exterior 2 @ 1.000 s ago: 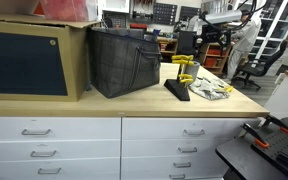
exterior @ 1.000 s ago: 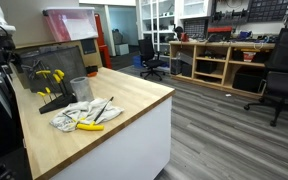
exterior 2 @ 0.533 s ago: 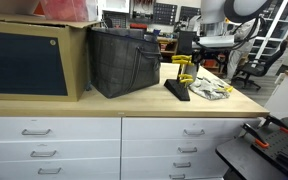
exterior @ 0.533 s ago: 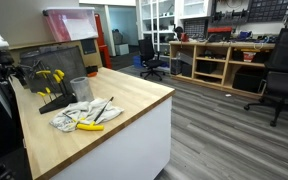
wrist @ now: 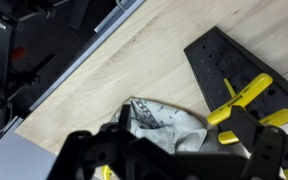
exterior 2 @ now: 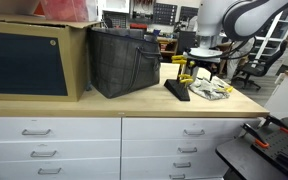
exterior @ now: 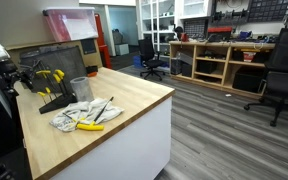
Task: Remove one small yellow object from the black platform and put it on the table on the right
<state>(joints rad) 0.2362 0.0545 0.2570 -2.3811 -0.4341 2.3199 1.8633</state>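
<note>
The black platform (exterior: 54,101) (exterior 2: 176,91) (wrist: 242,62) lies on the wooden table (exterior: 134,100) (exterior 2: 74,104). Small yellow clamp-like objects (exterior: 50,75) (exterior 2: 184,62) (wrist: 244,96) stand on it. My gripper (exterior: 13,73) (exterior 2: 200,68) (wrist: 179,160) hangs open above the platform and the crumpled grey cloth (exterior: 79,114) (exterior 2: 213,90) (wrist: 159,124), holding nothing. Its dark fingers (wrist: 276,150) fill the bottom of the wrist view, one close beside a yellow object. Another yellow piece (exterior: 89,126) lies on the cloth.
A grey cup (exterior: 80,88) stands beside the platform. A tall dark grey bin (exterior 2: 124,62) and a box with a dark blue front (exterior 2: 24,62) stand further along the table. The table edge (wrist: 74,75) runs near. Office chairs (exterior: 284,70) and a wooden workbench (exterior: 219,60) stand beyond.
The arm has come down from above toward the platform and the yellow objects. The jaws have stayed open. Nothing on the table has moved.
</note>
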